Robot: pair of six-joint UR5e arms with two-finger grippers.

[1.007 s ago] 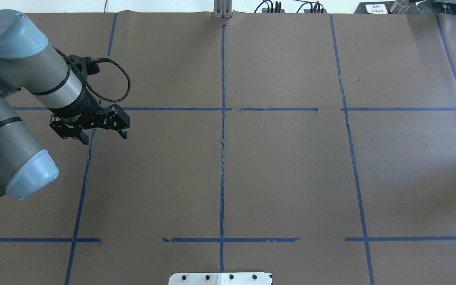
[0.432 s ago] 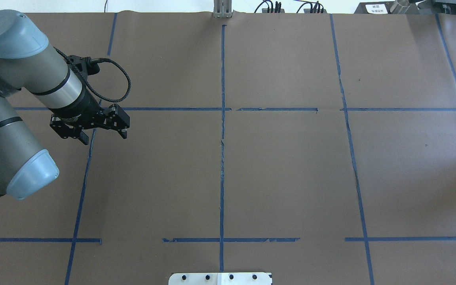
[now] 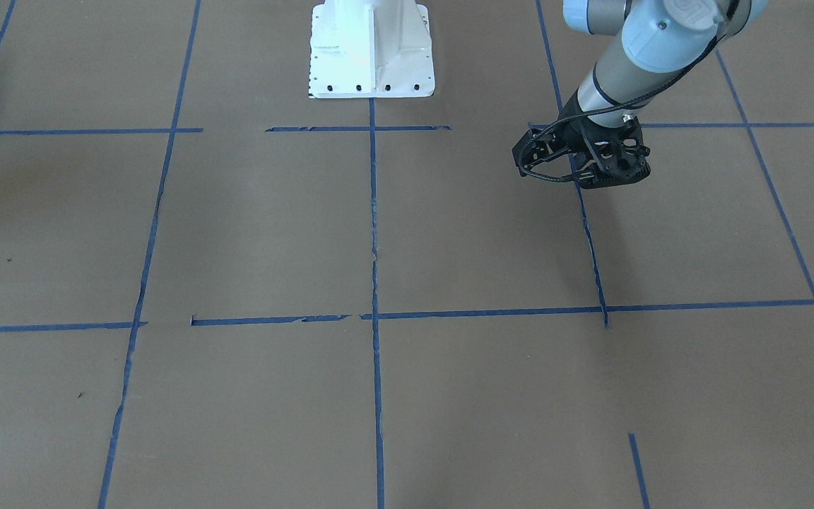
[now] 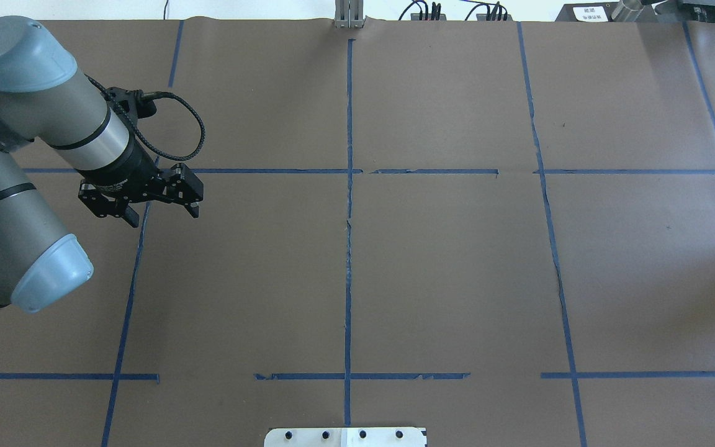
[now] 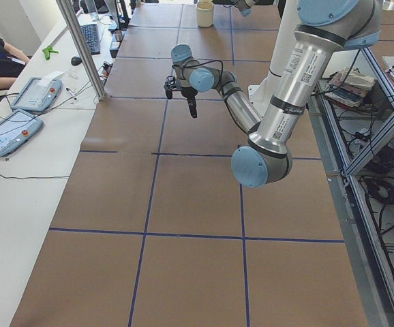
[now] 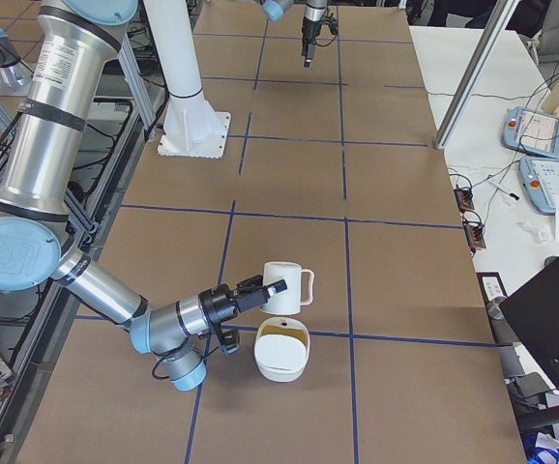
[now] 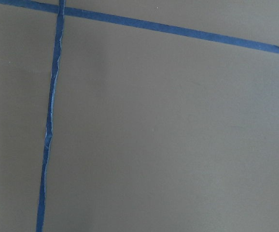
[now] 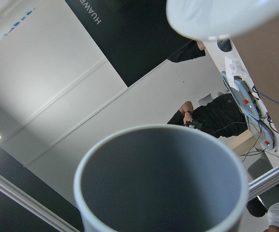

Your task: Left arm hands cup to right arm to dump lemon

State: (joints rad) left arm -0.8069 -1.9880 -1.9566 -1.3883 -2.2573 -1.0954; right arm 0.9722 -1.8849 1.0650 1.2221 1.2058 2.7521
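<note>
Dumping seems done: the small white mug (image 6: 287,275) looks empty. The black skeletal left gripper (image 4: 164,216) gapes, unloaded; the boxy black right gripper (image 6: 272,290) holds the mug. Next: park mug steadily.

White cup (image 6: 286,280), squarish loop handle, grey inside empty, at right gripper (image 6: 272,288) just above white bowl (image 6: 279,368); left gripper (image 4: 164,217) fingers parted, holding nothing.

White cup (image 6: 290,278), grey inside
</note>
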